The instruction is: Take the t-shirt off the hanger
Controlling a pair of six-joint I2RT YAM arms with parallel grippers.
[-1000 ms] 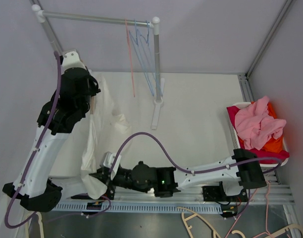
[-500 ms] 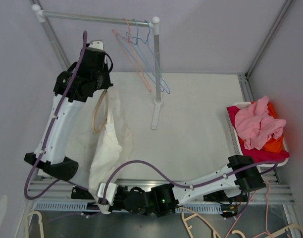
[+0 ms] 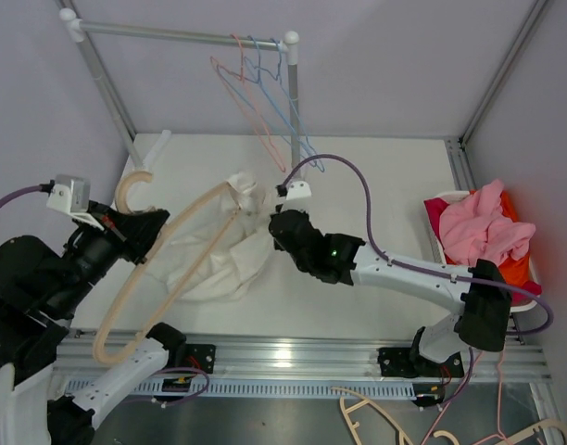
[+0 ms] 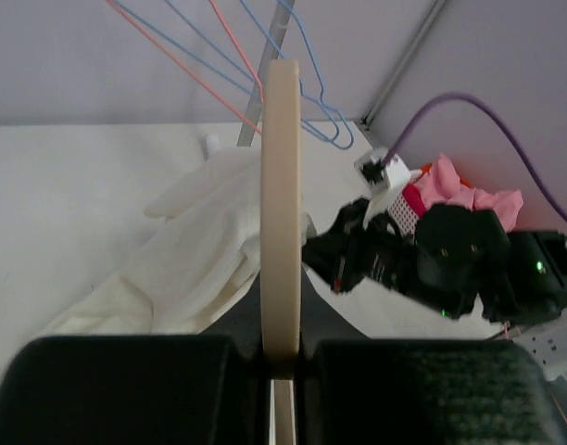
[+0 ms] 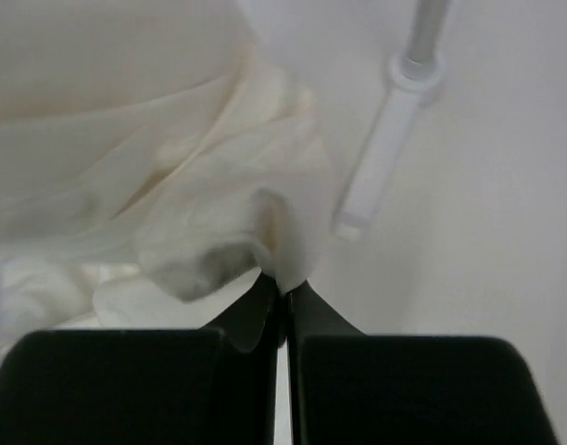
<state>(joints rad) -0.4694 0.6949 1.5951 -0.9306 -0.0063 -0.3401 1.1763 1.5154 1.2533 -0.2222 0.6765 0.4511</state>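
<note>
A cream t-shirt (image 3: 223, 252) hangs bunched above the table, its upper end still over one arm of a beige hanger (image 3: 163, 269). My left gripper (image 3: 135, 236) is shut on the hanger near its hook; in the left wrist view the hanger (image 4: 281, 185) runs straight out from the jaws over the t-shirt (image 4: 186, 260). My right gripper (image 3: 276, 225) is shut on a fold of the t-shirt's right edge; in the right wrist view the fabric (image 5: 265, 222) is pinched at the gripper (image 5: 285, 287).
A clothes rail (image 3: 172, 35) with thin wire hangers (image 3: 265, 102) stands at the back, its post base (image 3: 291, 218) just beyond my right gripper. A basket (image 3: 432, 218) of pink and orange clothes is at the right. Spare hangers (image 3: 395, 422) lie at the front.
Both arms swung far: the left gripper drew the hanger toward the near left, the right gripper carried the shirt's edge from the front rail up to mid-table. The shirt now hangs bunched.
</note>
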